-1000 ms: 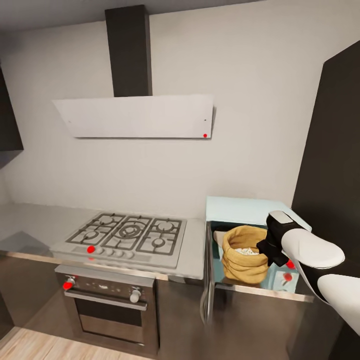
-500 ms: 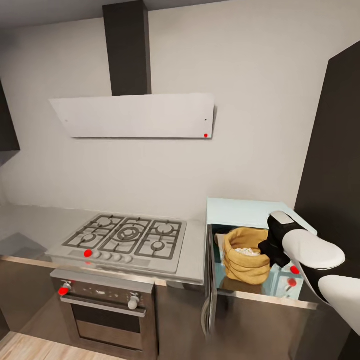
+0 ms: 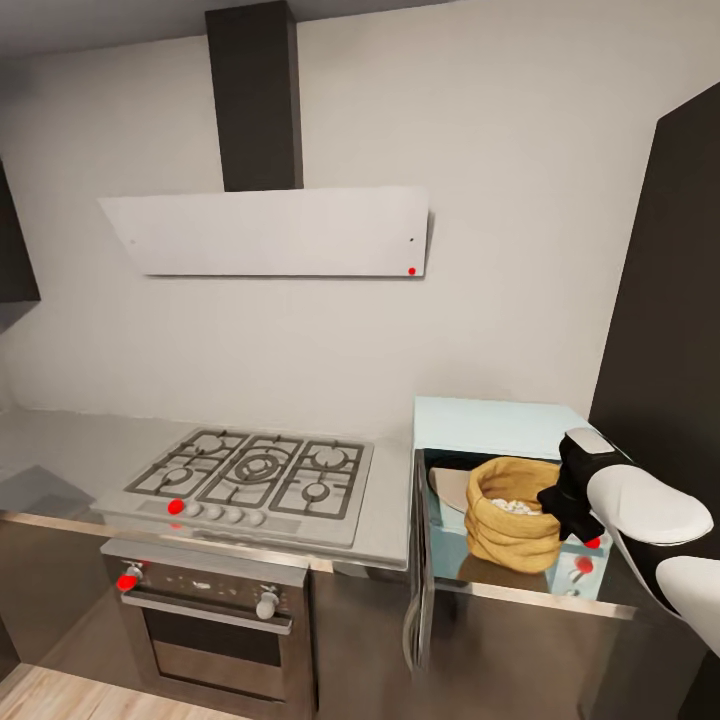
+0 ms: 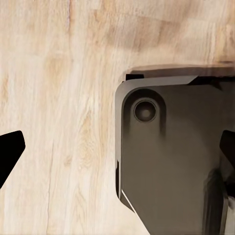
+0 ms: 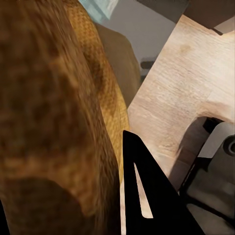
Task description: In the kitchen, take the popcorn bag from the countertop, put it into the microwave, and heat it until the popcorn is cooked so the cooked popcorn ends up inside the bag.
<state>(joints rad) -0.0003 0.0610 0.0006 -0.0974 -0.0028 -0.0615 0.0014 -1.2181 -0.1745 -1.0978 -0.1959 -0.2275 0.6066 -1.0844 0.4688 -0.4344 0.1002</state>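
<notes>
- The microwave (image 3: 500,420) stands at the right end of the desk (image 3: 60,440), just beside the steel gas hob (image 3: 250,470); its door (image 3: 418,560) hangs swung open on the hob side.
- The popcorn bag (image 3: 510,510) sits upright at the mouth of the microwave's cavity, whitish popcorn (image 3: 515,506) showing in its rolled rim. Whether it rests on the cavity floor or hangs in your grip cannot be told.
- Your right pincer (image 3: 562,500) is against the bag's side farthest from the hob. In the right wrist view one dark finger (image 5: 147,196) lies along the tan paper (image 5: 54,122); the other finger is hidden, so you appear to be pinching the bag, but the closure itself is not visible.
- Your left pincer (image 4: 117,149) is spread wide, pointing down at the wooden floor (image 4: 58,98) beside the robot's dark base (image 4: 171,161).
- Step in hand, as judged: seating the bag inside the microwave.
- To do it well, push the bag deeper towards the cavity's back wall and keep it upright so no kernels spill.
- Let go only once it stands clear of the door's swing.
- Withdraw straight out, away from the cavity.
</notes>
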